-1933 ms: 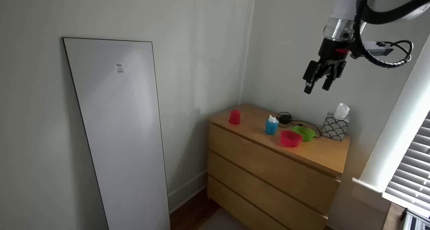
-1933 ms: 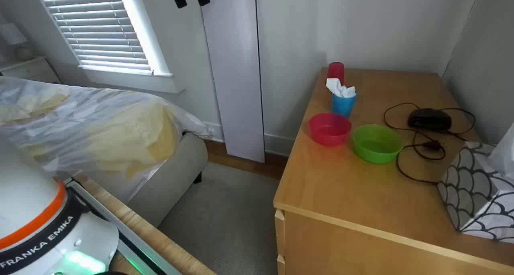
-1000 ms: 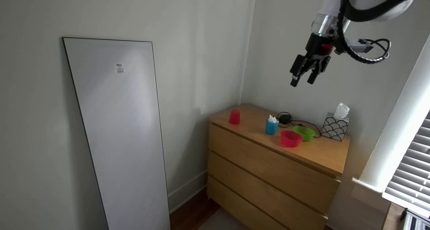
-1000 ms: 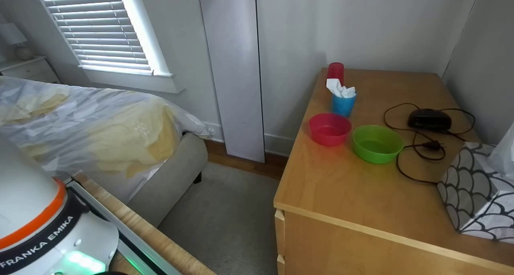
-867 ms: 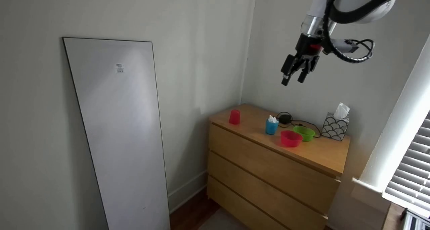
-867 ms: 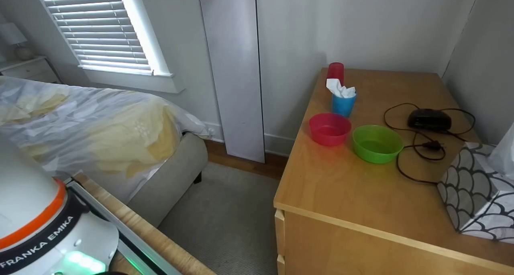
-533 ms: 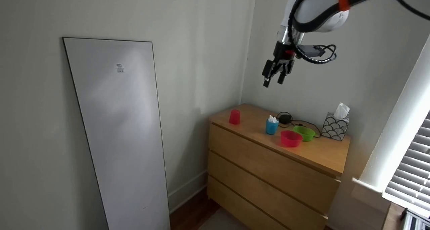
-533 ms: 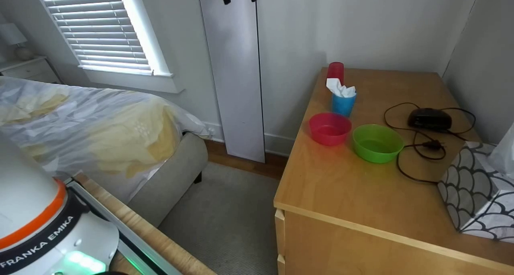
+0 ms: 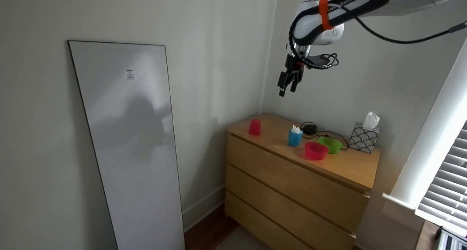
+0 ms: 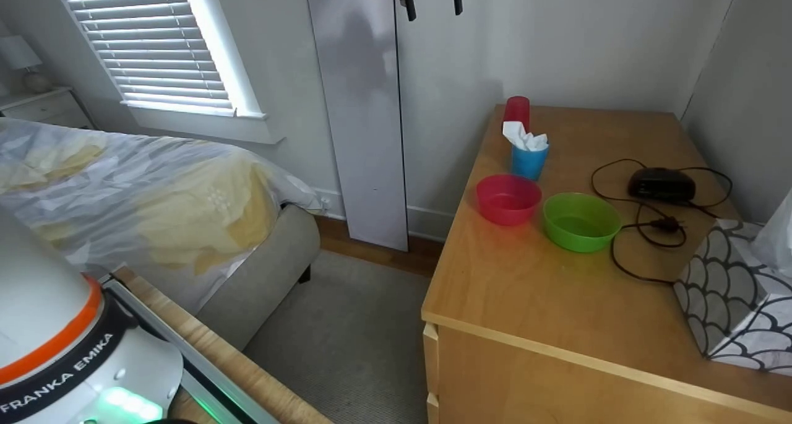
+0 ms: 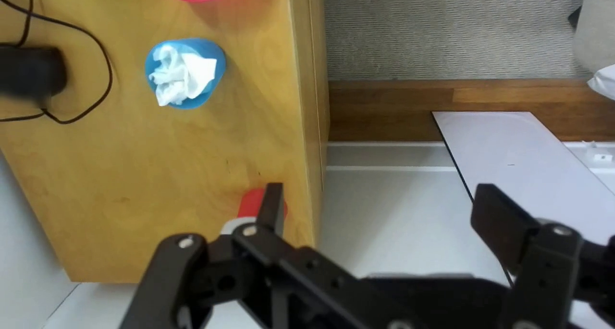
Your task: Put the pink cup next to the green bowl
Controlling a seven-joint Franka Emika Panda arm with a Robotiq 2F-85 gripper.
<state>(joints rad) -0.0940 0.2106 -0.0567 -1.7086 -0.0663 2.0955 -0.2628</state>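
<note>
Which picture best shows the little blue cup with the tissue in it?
The wrist view: it looks down on the blue cup up close, showing the white tissue bunched inside. Both exterior views show the cup smaller, more from the side, tissue poking out on top.

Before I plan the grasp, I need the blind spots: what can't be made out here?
Pink cup: partly hidden by a black finger in the wrist view; its lower end by the tissue in the blue cup, in an exterior view.
Green bowl: partly hidden by the magenta bowl in an exterior view.
Gripper: cut off by the top edge in an exterior view.
Panel label: too small to read in an exterior view.
</note>
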